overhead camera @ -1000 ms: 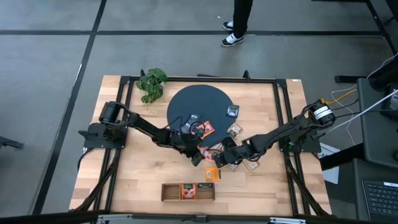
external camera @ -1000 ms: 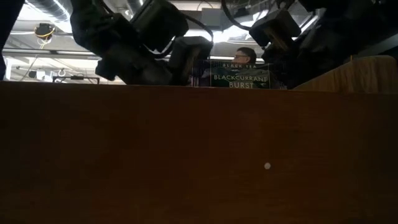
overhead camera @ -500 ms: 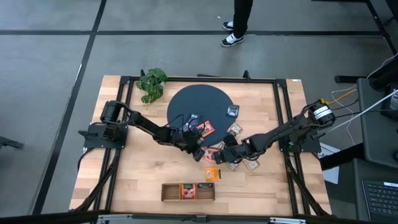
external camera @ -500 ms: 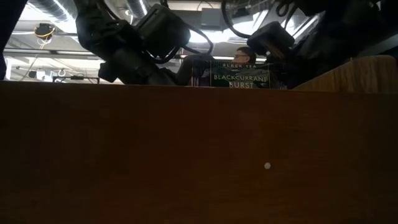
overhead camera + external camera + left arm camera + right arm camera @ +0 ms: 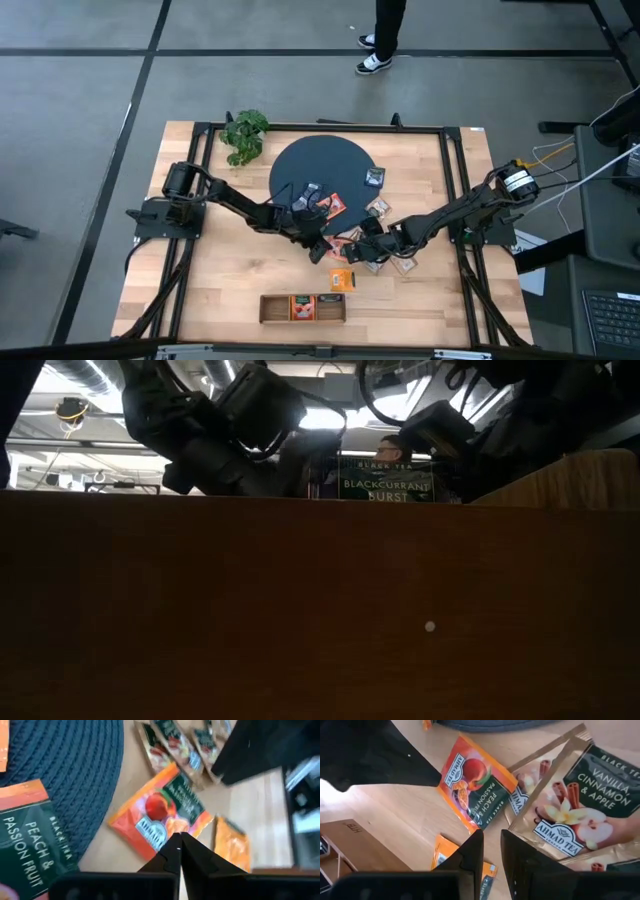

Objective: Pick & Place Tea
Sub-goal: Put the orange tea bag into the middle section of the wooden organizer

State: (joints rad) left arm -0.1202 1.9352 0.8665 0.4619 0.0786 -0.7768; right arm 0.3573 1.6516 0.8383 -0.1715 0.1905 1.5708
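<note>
Several tea sachets lie flat on the wood right of the dark round mat point(image 5: 320, 165). One of them is an orange sachet point(image 5: 160, 815) by the mat's edge. My left gripper point(image 5: 179, 839) is shut, its tips over that sachet's near edge. My right gripper point(image 5: 491, 842) faces it from the right. It is open by a narrow gap, with nothing between the fingers. It hovers between the same orange sachet point(image 5: 477, 787) and a beige vanilla sachet point(image 5: 575, 815). Another orange sachet point(image 5: 342, 279) lies nearer the tray. My left gripper comes slanting down from the table's left, its shut tips at the near edge of the orange sachet point(image 5: 167, 832). I cannot tell whether they touch it. The sachet lies flat on the wood.
A long wooden tray point(image 5: 268, 308) with sachets in it stands at the near edge. Its wall fills the low view, and a green sachet point(image 5: 386, 482) shows above it. A leafy plant point(image 5: 244, 133) sits at the far left. A person's feet point(image 5: 378, 50) stand beyond the table.
My left gripper has rolled a little about its own pointing line, staying shut and in place. The sachets lie as before.
</note>
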